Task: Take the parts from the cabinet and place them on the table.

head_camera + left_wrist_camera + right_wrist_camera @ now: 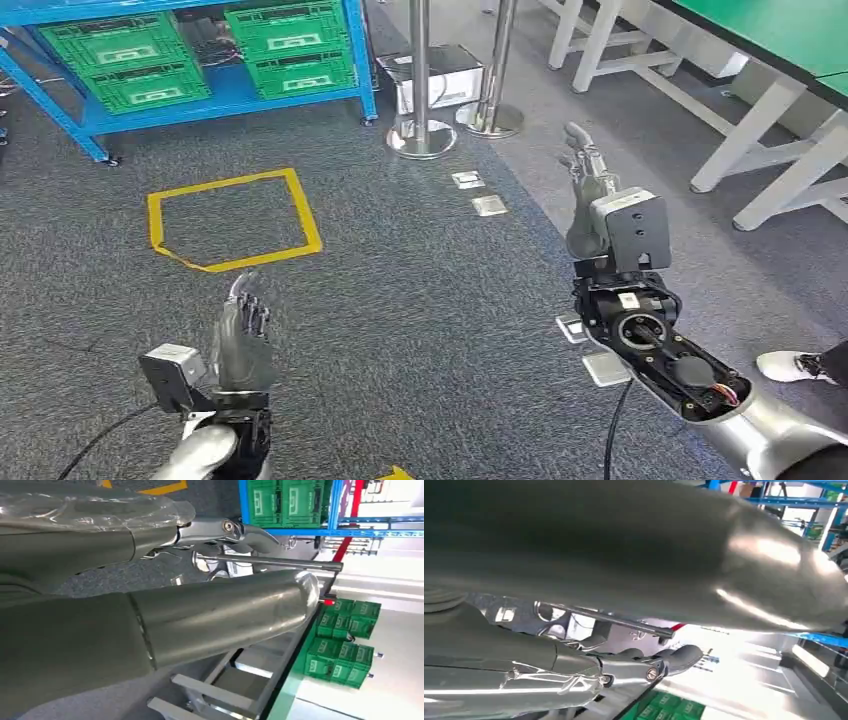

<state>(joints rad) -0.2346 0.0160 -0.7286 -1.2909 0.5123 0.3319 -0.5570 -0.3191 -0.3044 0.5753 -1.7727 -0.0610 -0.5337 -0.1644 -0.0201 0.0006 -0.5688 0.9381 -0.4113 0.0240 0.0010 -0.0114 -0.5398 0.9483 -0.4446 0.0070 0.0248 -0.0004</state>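
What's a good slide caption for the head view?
Both silver robot hands, left and right, raised open over grey carpet near green crates.

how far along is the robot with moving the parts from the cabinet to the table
Nothing looks done yet. The left robot hand and right robot hand are both empty, fingers apart. The green crates sit on the blue cabinet ahead. Reaching it, picking parts and carrying them to the table all remain.

head view: bright, even, soft shadows | wrist views: blurred close up, glare, blown-out background

Green plastic crates (140, 60), matt grey carpet (420, 290)
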